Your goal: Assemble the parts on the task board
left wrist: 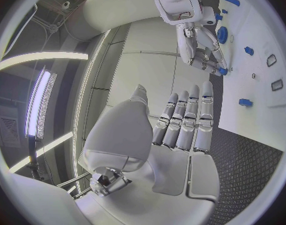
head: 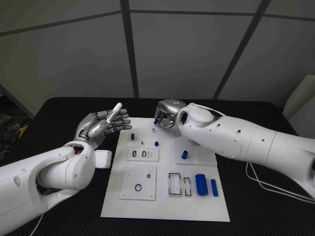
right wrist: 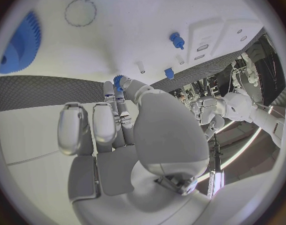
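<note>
The white task board (head: 165, 204) lies in the middle of the black table. My right hand (head: 169, 112) reaches over the board's far edge and pinches a small blue part (head: 156, 120) between thumb and fingertips (right wrist: 120, 110); the same blue part (right wrist: 119, 79) sits at those tips, just above the board. A blue gear (right wrist: 18, 44) lies on the board close by. My left hand (head: 104, 125) hovers off the board's far left corner, fingers (left wrist: 186, 120) stretched out and holding nothing. Two blue pegs (head: 133, 136) (head: 157, 143) stand on the board.
Nearer me on the board, another blue piece (head: 184, 155), a thick blue cylinder (head: 201, 185) and a thin one (head: 213, 187) sit beside rectangular slots (head: 174, 183). A white cable (head: 265, 180) trails over the table on the right.
</note>
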Robot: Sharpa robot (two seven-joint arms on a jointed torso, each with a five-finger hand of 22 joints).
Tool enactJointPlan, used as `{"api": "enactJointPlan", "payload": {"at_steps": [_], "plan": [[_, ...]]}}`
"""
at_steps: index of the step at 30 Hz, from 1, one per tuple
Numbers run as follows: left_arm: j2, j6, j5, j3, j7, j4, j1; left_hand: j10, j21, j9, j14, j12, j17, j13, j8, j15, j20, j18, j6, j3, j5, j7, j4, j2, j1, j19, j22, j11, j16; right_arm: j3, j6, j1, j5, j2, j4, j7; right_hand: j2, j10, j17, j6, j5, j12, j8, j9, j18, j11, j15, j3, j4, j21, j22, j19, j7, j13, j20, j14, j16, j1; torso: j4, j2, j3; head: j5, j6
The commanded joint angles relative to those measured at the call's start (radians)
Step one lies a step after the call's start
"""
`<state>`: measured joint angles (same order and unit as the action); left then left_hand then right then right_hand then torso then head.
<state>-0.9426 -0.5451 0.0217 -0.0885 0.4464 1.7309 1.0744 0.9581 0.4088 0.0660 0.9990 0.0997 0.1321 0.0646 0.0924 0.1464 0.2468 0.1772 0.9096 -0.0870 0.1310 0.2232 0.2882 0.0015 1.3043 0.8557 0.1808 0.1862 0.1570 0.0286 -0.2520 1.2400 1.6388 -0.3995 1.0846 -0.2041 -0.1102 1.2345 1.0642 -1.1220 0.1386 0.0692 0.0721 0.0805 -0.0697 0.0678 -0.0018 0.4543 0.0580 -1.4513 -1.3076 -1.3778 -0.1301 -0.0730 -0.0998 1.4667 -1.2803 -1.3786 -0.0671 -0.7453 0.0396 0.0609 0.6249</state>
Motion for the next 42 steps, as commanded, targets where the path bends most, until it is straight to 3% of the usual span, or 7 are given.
{"api": "enactJointPlan", "payload": {"at_steps": [1,6,10,12,26,37,42], "plan": [[0.001,0.003,-0.003,-0.001,0.001,0.001,0.002,-0.003,0.001,-0.001,-0.006,-0.007,0.001,0.0,-0.005,-0.001,0.002,0.003,-0.001,-0.005,-0.006,0.003,0.001,0.001,0.002,0.0,-0.001,0.001,-0.004,-0.001,0.027,0.002,-0.004,0.002,-0.001,0.01,-0.004,-0.004,-0.003,0.003,-0.003,-0.007,0.002,-0.002,0.011,0.005,-0.005,-0.001,0.008,-0.004,0.001,0.001,-0.004,0.001,-0.005,0.027,-0.002,0.009,0.0004,0.0,-0.0003,-0.002,0.001],[0.001,0.003,-0.003,-0.001,-0.001,0.0,0.003,-0.003,0.001,-0.001,-0.006,-0.007,0.001,0.0,-0.005,-0.001,0.002,0.003,-0.001,-0.005,-0.006,0.003,0.001,0.001,0.002,0.0,-0.001,0.001,-0.004,-0.001,0.014,0.002,-0.004,0.002,-0.005,0.005,-0.022,-0.039,-0.024,0.043,-0.008,-0.009,-0.012,-0.01,0.006,0.016,0.005,-0.005,0.013,0.007,0.025,0.021,-0.018,0.006,-0.01,0.019,0.01,0.019,0.0023,0.0,-0.0006,-0.002,0.001],[0.0,0.003,-0.003,-0.001,-0.001,0.0,0.003,-0.003,0.001,-0.001,-0.006,-0.007,0.001,0.0,-0.005,-0.001,0.002,0.003,-0.001,-0.005,-0.006,0.003,0.001,0.001,0.002,0.0,-0.001,0.001,-0.004,-0.001,-0.01,0.002,-0.004,0.001,-0.005,0.003,-0.065,-0.19,-0.138,0.437,-0.073,0.001,-0.018,-0.025,-0.022,0.042,0.027,-0.073,0.029,0.077,0.157,0.127,-0.018,0.008,-0.032,-0.02,0.083,0.023,0.0024,-0.001,-0.0007,-0.002,-0.001],[-0.001,0.003,-0.003,-0.001,-0.002,0.0,0.003,-0.003,0.001,-0.001,-0.006,-0.007,0.001,0.0,-0.005,0.0,0.002,0.003,-0.001,-0.005,-0.006,0.003,0.001,0.001,0.003,0.0,-0.001,0.001,-0.004,-0.001,-0.022,0.002,-0.004,-0.003,0.0,0.004,-0.066,-0.222,-0.187,0.486,-0.065,0.009,-0.019,-0.025,-0.031,0.048,0.032,-0.113,0.041,0.102,0.199,0.16,-0.012,0.007,-0.039,-0.036,0.114,0.001,0.0018,-0.001,-0.0012,-0.002,-0.001],[-0.009,0.006,-0.003,-0.001,-0.004,-0.006,0.003,-0.004,0.0,-0.001,-0.007,-0.008,0.001,-0.001,-0.005,0.0,0.002,0.003,-0.001,-0.006,-0.006,0.003,0.001,0.001,0.003,-0.001,-0.001,0.001,-0.005,0.001,-0.159,0.001,-0.096,-0.239,0.241,-0.005,-0.06,-0.133,-0.154,0.23,0.051,0.118,0.028,0.002,-0.016,0.033,0.019,-0.134,0.095,0.07,0.127,0.091,-0.04,0.002,-0.028,-0.003,0.076,-0.042,0.0221,0.003,-0.0084,-0.008,-0.006],[-0.007,0.01,-0.003,-0.001,-0.006,-0.013,0.002,-0.004,0.0,-0.001,-0.007,-0.008,0.001,-0.001,-0.006,0.0,0.002,0.003,-0.001,-0.006,-0.006,0.003,0.001,0.001,0.003,-0.001,-0.002,0.001,-0.005,0.002,-0.039,0.001,-0.229,-0.397,0.346,-0.054,-0.117,0.075,-0.064,0.169,0.129,0.263,0.048,0.001,0.005,-0.011,-0.016,-0.233,0.137,0.018,0.03,0.017,-0.015,-0.094,0.002,0.02,0.012,-0.008,0.0343,0.007,-0.0164,-0.008,-0.007],[-0.002,0.014,-0.003,0.0,-0.008,-0.017,0.002,-0.004,0.0,-0.001,-0.007,-0.008,0.001,0.0,-0.006,0.0,0.003,0.003,-0.001,-0.007,-0.006,0.003,0.001,0.001,0.003,-0.001,-0.002,0.001,-0.005,0.002,0.015,0.001,-0.24,-0.405,0.343,-0.069,-0.084,0.009,0.057,0.19,0.17,0.45,0.052,-0.006,0.012,-0.015,-0.016,-0.386,0.182,-0.001,-0.007,-0.006,-0.013,-0.285,0.013,0.035,-0.065,-0.047,0.031,0.004,-0.0139,-0.007,-0.008]]}}
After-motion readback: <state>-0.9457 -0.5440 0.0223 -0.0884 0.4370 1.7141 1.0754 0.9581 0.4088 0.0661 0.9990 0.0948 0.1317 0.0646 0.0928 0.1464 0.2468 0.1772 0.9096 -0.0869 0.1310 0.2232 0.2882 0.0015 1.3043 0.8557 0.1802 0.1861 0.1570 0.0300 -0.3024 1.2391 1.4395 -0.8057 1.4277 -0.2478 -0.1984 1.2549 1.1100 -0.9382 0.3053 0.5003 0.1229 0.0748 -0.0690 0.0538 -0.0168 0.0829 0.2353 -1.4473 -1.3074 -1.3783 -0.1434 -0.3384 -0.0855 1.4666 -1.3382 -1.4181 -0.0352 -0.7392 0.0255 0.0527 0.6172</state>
